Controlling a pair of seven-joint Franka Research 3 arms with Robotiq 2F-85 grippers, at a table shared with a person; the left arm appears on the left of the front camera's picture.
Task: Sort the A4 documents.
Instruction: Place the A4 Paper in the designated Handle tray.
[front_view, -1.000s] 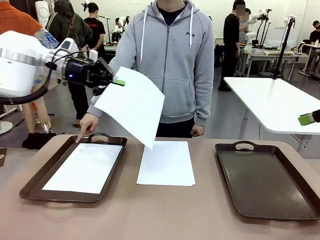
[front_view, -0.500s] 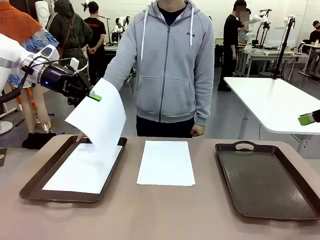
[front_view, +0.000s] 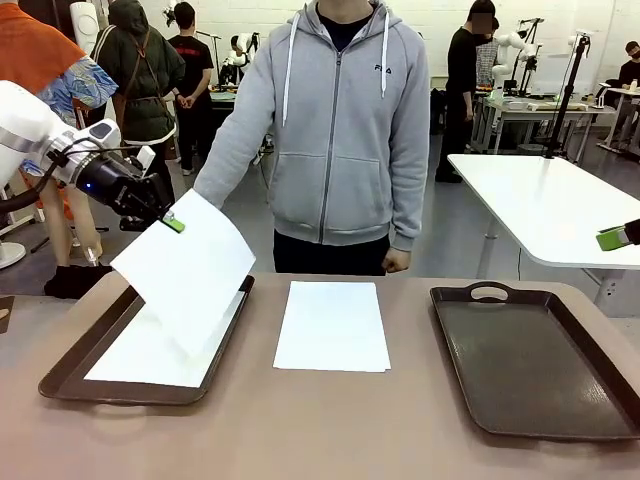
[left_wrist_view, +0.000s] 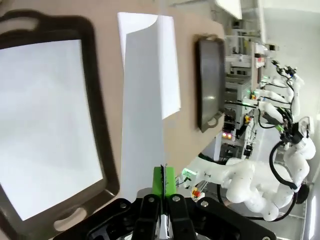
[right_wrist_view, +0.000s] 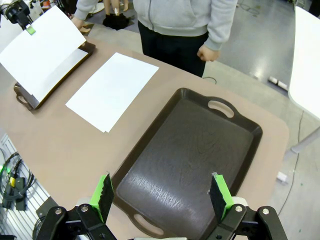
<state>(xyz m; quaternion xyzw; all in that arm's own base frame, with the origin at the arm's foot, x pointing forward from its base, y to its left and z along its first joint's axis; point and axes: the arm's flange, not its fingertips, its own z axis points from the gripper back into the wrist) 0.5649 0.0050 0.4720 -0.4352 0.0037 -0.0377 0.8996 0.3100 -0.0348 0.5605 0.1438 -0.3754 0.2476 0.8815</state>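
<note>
**Swinging a sheet across to the left tray**

Over the last second the left tool (front_view: 172, 222) has carried the held sheet (front_view: 185, 270) leftward and lower, away from above the middle pile (front_view: 332, 325). The sheet now hangs over the left tray (front_view: 62, 372), above the flat sheet (front_view: 135, 355) lying in it. The tool is clamped on the paper's upper edge near a corner, its pads pressed together with only the paper between them. I judge this delivery nearly finished: it remains to lower the sheet and let go, and the middle pile on the surface (front_view: 300, 430) still waits. The right tool (right_wrist_view: 162, 192) hovers with its fingers wide apart, holding nothing, above the bare right tray (right_wrist_view: 235, 150).

The held sheet hangs slanted with one corner lowest, either just above the tray's paper or touching it; I cannot tell which. In the left wrist view its long axis runs straight away from the tool, roughly along the tray's length.
</note>
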